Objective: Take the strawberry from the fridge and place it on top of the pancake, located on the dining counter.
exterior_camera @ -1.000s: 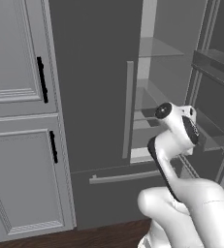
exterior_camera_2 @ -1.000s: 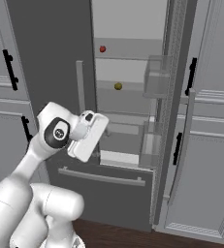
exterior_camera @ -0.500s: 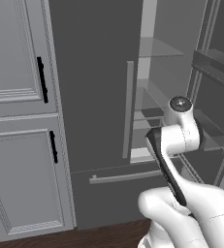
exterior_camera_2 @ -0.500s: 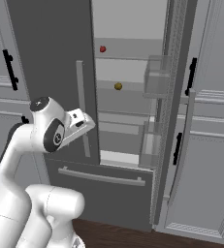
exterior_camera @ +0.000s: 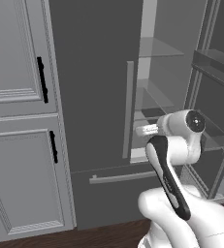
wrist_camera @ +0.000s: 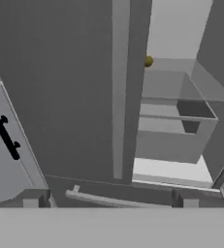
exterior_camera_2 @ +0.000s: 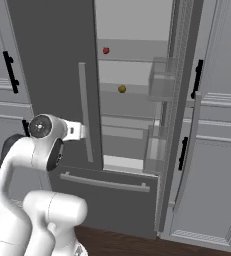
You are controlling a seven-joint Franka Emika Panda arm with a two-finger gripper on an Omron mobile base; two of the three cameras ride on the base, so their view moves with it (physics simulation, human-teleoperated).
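The fridge (exterior_camera_2: 52,70) stands with its left door shut and its right door (exterior_camera_2: 179,110) swung open. On an upper shelf inside lies the tiny red strawberry (exterior_camera_2: 106,50). My gripper (wrist_camera: 107,203) is open and holds nothing; its fingertips (wrist_camera: 31,202) stand wide apart at the bottom of the hand view. It points level at the shut left door, close to that door's long vertical handle (wrist_camera: 117,97), well below and left of the strawberry. The white hand (exterior_camera: 147,130) reaches towards the fridge opening. The pancake and the dining counter are out of view.
A small yellow-brown ball (exterior_camera_2: 121,89) sits one shelf below the strawberry. Clear bins (exterior_camera_2: 162,82) hang on the open door. The drawer's bar handle (exterior_camera_2: 104,182) runs below. Light grey panelled cabinets (exterior_camera: 16,121) flank the fridge on both sides.
The hand has swung round from hanging beside the arm to pointing level at the fridge's left door. The jaws have stayed wide apart. The fridge and the fruit have not moved.
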